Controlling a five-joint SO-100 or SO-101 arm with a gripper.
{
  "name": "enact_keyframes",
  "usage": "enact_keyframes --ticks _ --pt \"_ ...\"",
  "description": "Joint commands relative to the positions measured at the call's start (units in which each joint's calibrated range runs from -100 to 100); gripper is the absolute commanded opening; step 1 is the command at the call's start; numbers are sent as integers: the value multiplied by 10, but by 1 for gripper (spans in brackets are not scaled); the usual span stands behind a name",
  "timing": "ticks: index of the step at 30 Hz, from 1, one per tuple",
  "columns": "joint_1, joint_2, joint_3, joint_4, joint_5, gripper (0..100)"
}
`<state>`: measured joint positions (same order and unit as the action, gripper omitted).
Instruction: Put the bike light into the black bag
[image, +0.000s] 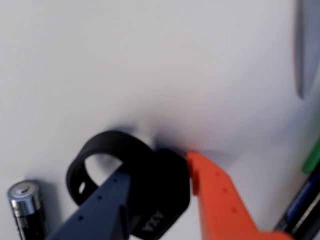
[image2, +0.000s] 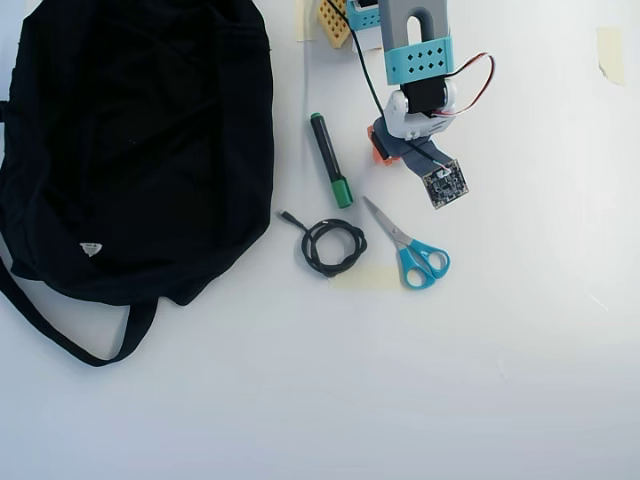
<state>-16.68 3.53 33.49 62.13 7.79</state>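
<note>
In the wrist view the bike light (image: 162, 197), a chunky black body with a rubbery strap loop (image: 102, 150), lies on the white table. My gripper (image: 157, 167) is shut on it: the dark blue finger (image: 100, 210) presses the body's left side and the orange finger (image: 217, 195) its right side. In the overhead view the arm covers the light, and only the gripper (image2: 385, 148) shows, to the right of the green marker. The black bag (image2: 130, 140) lies at the far left with its strap (image2: 60, 335) trailing below.
A black battery with a silver tip (image: 25, 205) stands close to the left of the light. A green-capped marker (image2: 329, 160) and a coiled black cable (image2: 333, 245) lie between the arm and the bag, and teal-handled scissors lie below the gripper in the overhead view.
</note>
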Motion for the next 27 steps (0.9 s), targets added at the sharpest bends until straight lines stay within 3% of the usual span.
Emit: enact_keyframes --ticks 1,17,27 --pt "-1 -4 0 -5 3 2" --pt "6 -49 -25 6 0 2" --pt "-12 -115 -112 207 -26 2"
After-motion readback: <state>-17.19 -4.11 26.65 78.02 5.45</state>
